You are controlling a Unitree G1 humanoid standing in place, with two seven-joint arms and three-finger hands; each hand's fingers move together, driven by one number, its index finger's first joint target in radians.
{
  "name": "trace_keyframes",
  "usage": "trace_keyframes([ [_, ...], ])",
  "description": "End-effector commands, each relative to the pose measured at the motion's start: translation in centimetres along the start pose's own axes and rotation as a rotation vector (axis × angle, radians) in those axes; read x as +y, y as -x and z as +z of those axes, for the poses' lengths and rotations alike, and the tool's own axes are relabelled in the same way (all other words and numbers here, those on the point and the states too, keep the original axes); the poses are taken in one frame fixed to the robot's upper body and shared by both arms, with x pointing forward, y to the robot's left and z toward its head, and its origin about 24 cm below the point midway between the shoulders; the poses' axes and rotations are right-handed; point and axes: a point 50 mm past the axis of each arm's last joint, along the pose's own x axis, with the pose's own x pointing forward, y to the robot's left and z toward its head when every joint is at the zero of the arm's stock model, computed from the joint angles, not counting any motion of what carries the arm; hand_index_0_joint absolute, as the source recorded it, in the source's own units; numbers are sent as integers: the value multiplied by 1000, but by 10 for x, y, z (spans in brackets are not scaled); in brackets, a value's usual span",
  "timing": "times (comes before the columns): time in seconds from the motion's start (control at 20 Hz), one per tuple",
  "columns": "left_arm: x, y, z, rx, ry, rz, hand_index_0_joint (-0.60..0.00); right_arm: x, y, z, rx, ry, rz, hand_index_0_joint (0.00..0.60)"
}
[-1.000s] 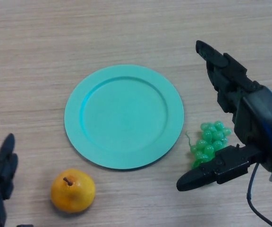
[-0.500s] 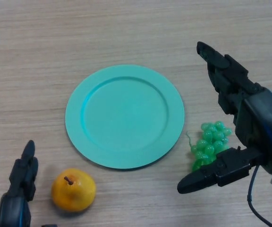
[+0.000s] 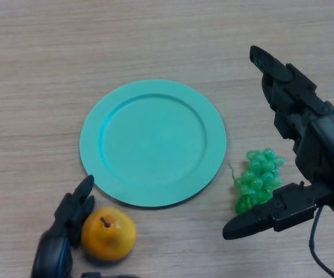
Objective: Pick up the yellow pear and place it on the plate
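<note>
Left hand (image 3: pixel 68 223) fingers extended, touching yellow pear (image 3: pixel 108 236) side; right hand (image 3: pixel 306 150) spread wide, empty.

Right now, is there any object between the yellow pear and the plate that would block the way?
No. The yellow pear lies just below the plate, with only bare table between. The left hand is beside the pear; the green grapes are off to the right.

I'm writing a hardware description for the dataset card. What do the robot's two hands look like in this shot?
Both are black, built of thick, blocky segmented fingers with rounded tips. The right hand shows a bulky dark body with a blue tint along its edge. The left hand, at the bottom left, has a glossy dark blue-black back.
</note>
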Motion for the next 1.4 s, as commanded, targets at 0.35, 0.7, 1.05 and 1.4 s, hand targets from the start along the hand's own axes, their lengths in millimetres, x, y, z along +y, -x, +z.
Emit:
trace_keyframes([
  [0.35,-1,-3,19,-118,-136,-25,-600,-10,7,26,-192,66,-76,0],
  [0.7,8,-8,85,-211,-65,-24,-600,-10,6,26,-177,60,-79,0],
  [1.05,12,-64,137,-359,-1,-20,-600,-8,8,29,-179,60,-73,0],
  [1.4,-2,-116,121,-338,-64,-23,-600,-12,15,32,-192,47,-77,0],
])
